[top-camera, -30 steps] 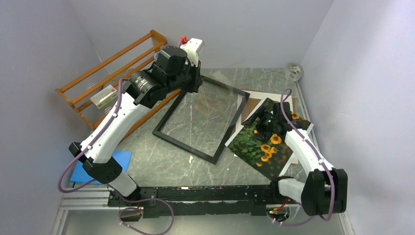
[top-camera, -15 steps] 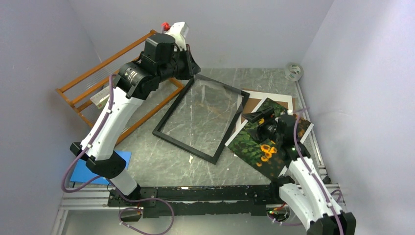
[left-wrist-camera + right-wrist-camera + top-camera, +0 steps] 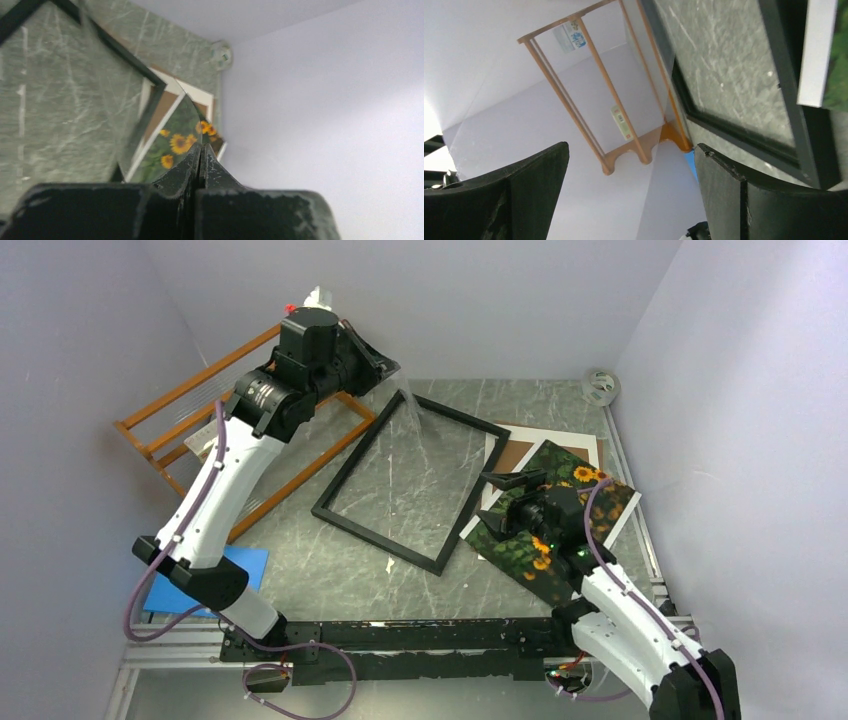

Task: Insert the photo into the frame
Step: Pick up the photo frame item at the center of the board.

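Observation:
The photo [image 3: 583, 483], a sunflower print, lies face up at the right on a brown backing board [image 3: 514, 453]; it also shows in the left wrist view as the photo [image 3: 175, 145]. The black frame [image 3: 345, 476] lies flat mid-table. My left gripper [image 3: 392, 368] is shut on the far corner of a clear pane [image 3: 415, 415] and holds it tilted up above the frame's far end. Pinched fingertips of the left gripper [image 3: 201, 148] grip the clear pane [image 3: 75, 100]. My right gripper [image 3: 500, 502] hovers open over the photo's left part, facing left, empty [image 3: 631, 147].
An orange wooden rack [image 3: 190, 400] stands along the left wall. A blue sheet [image 3: 165, 590] lies near the left arm's base. A tape roll [image 3: 601, 386] sits in the far right corner. Walls close in on the left, the back and the right.
My left arm has risen and moved toward the back wall, tilting the clear pane up off the frame. My right gripper has risen over the photo, turned left and opened wider.

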Available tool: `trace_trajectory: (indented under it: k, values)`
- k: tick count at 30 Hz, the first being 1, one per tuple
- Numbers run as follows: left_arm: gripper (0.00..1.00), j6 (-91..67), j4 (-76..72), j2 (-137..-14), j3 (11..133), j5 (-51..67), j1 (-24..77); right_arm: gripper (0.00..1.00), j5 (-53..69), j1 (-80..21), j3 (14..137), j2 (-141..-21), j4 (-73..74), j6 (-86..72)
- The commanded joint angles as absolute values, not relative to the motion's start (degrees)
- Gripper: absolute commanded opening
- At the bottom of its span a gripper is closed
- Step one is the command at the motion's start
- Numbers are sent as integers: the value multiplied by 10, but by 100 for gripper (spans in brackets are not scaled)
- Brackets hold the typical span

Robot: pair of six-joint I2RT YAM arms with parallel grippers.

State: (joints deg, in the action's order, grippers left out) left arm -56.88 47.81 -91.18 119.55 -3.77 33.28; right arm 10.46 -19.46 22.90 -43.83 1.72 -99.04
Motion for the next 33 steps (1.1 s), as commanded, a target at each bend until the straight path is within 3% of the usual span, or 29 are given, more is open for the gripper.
trace_trajectory:
  k: [1,18,33]
  values:
    - [3,-676,389,-860,1179,-64,327,99,40,-240,233,-445,-48,-1087]
    - [3,-725,336,-833,1130,-70,324,93,8,-379,256,-556,-147,-1321]
    - [3,-774,307,-799,1075,-60,324,90,-41,-386,288,-620,-227,-1407]
